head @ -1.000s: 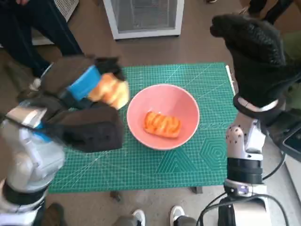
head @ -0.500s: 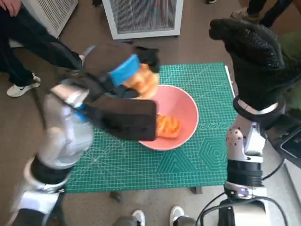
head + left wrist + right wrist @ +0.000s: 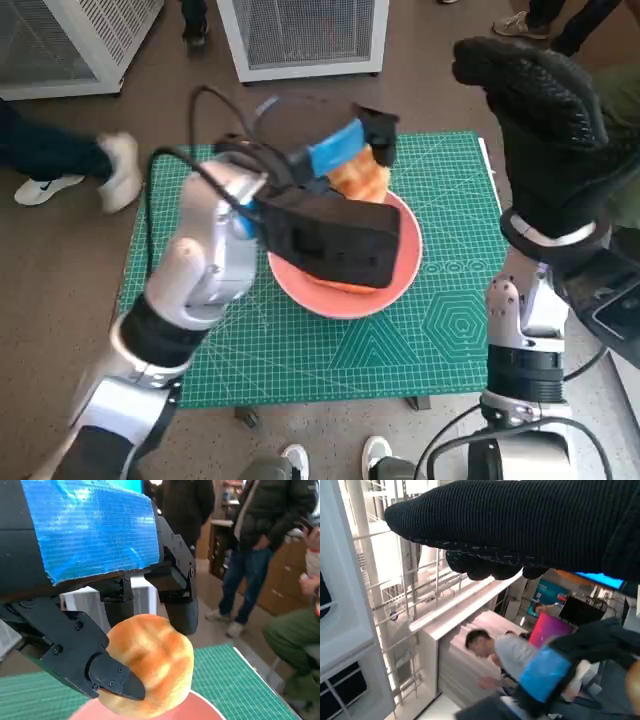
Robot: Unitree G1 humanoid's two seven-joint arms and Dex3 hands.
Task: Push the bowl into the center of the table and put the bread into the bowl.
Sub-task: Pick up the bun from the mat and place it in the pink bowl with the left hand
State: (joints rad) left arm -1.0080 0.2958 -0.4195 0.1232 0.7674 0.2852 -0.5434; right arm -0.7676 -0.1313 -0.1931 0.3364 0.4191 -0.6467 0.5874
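A pink bowl (image 3: pixel 408 262) stands near the middle of the green mat (image 3: pixel 440 330). An orange bread piece (image 3: pixel 345 288) peeks out inside it, mostly hidden by my left hand. My left hand (image 3: pixel 345 145), blue tape on its back, holds a golden round bread roll (image 3: pixel 362 178) above the bowl's far rim. The left wrist view shows the roll (image 3: pixel 150 662) held between the black fingers (image 3: pixel 112 677), with the pink rim (image 3: pixel 200 705) just below. My right hand (image 3: pixel 535 105) in the black glove is raised at the right, off the mat, holding nothing.
A white cabinet (image 3: pixel 305 35) stands beyond the table's far edge, another white unit (image 3: pixel 70 40) at far left. A person's shoe and leg (image 3: pixel 60 160) are at the left. People stand (image 3: pixel 260 550) and sit around the table.
My left arm has swung to the right with the roll, from the mat's left side to above the bowl's far rim. The right hand has stayed raised.
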